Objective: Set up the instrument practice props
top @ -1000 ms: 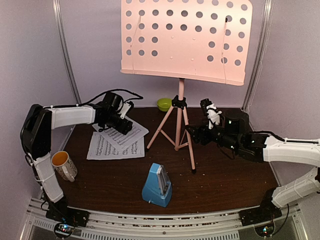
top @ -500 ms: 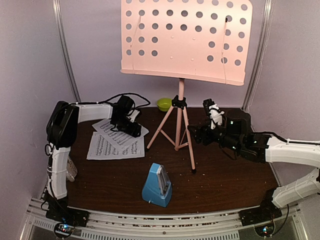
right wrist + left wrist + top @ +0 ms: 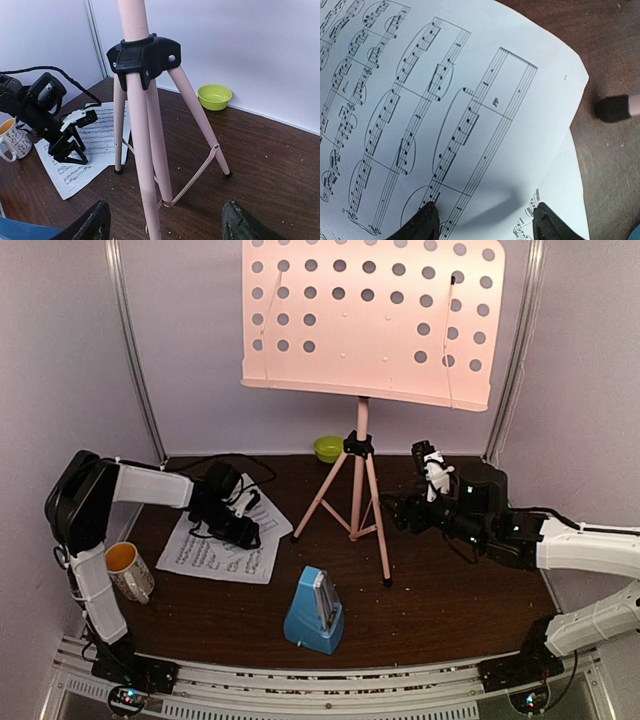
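Where the sheet-music pages point(image 3: 205, 558) lie: overlapped flat toward the counter's left edge, at mid-depth.
Left gripper point(image 3: 243, 533): fingers spread apart, tips down on the upper page.
Right gripper point(image 3: 393, 512): fingers apart, gripping nothing, just beside the stand's legs.
Music stand point(image 3: 361, 455): upright, back-centre of the counter.
Metronome point(image 3: 314, 612): centre, near the front edge.

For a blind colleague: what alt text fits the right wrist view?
The pink music stand rises on its tripod at centre, ahead of the open right gripper. At left, the open left gripper is over the sheet music; a lime-green bowl sits by the wall.
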Available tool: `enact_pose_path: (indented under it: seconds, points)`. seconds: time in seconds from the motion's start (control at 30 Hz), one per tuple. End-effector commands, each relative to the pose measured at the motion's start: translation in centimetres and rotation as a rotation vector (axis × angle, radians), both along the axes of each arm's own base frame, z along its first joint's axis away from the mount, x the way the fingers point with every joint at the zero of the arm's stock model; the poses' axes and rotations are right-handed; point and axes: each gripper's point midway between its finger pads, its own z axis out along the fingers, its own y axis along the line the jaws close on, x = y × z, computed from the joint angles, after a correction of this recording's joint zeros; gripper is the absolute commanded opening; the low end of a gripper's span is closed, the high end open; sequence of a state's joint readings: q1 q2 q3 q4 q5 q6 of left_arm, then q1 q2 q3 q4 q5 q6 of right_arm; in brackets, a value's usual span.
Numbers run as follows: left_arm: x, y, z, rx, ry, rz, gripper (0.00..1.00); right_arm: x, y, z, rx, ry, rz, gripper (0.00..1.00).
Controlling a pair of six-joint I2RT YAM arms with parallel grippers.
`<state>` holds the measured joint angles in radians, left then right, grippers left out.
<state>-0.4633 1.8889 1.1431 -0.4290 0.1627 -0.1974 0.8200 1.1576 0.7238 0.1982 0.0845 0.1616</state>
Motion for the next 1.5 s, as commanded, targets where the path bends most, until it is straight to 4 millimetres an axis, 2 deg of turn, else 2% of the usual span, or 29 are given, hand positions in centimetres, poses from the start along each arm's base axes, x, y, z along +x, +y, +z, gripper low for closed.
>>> enact_pose_path:
  seconds: [0.0,0.13,0.2,0.27,0.43,0.53,0.6,0.73,0.9,1.03,1.13,1.23,1.37,1.47]
  points:
    - [-10.2,3.1,-5.2,0.019,0.308,0.075,0.65,-0.5,-0.6,0.3,0.028,-0.014,-0.007,0.77]
    - [-15.0,4.9,-5.5,0.041,0.351,0.077,0.63,-1.1,-1.0,0.3,0.032,-0.012,-0.003,0.77]
    - [-16.3,5.0,-4.6,0.032,0.321,0.071,0.61,-1.3,-1.3,0.2,0.034,-0.01,-0.004,0.77]
    - [-15.8,4.3,-2.4,0.056,0.201,0.033,0.61,-1.6,-1.7,0.2,0.036,-0.009,-0.005,0.77]
    - [-12.4,2.6,4.4,0.075,-0.115,-0.01,0.69,-2.2,-2.4,0.0,0.048,-0.004,-0.016,0.78]
    - [-11.4,1.9,6.0,0.114,-0.204,-0.051,0.75,-2.3,-2.7,0.2,0.052,-0.004,-0.021,0.78]
    - [-11.2,1.6,6.1,0.133,-0.189,-0.047,0.83,-2.4,-2.8,0.3,0.054,-0.003,-0.025,0.79]
    - [-11.8,0.5,6.1,0.157,-0.172,-0.026,0.86,-2.4,-3.1,0.5,0.062,0.011,-0.038,0.8]
    - [-12.6,-0.2,6.1,-0.069,-0.094,0.157,0.9,-3.1,-2.6,0.3,0.098,0.058,-0.003,0.8]
    - [-12.2,1.4,6.3,-0.222,-0.034,0.264,0.9,-4.0,-1.3,-0.1,0.111,0.092,0.067,0.8]
    - [-11.4,4.1,6.0,-0.289,0.033,0.378,0.9,-4.4,0.0,0.0,0.099,0.125,0.117,0.78]
    - [-10.4,6.3,5.9,-0.282,0.051,0.431,0.9,-5.1,1.9,-0.3,0.078,0.158,0.182,0.76]
    - [-9.3,7.6,4.9,-0.266,0.115,0.456,0.9,-5.7,3.8,-0.8,0.055,0.187,0.24,0.75]
    - [-7.9,8.1,4.3,-0.299,0.13,0.477,0.9,-5.9,4.4,-1.2,0.054,0.197,0.242,0.74]
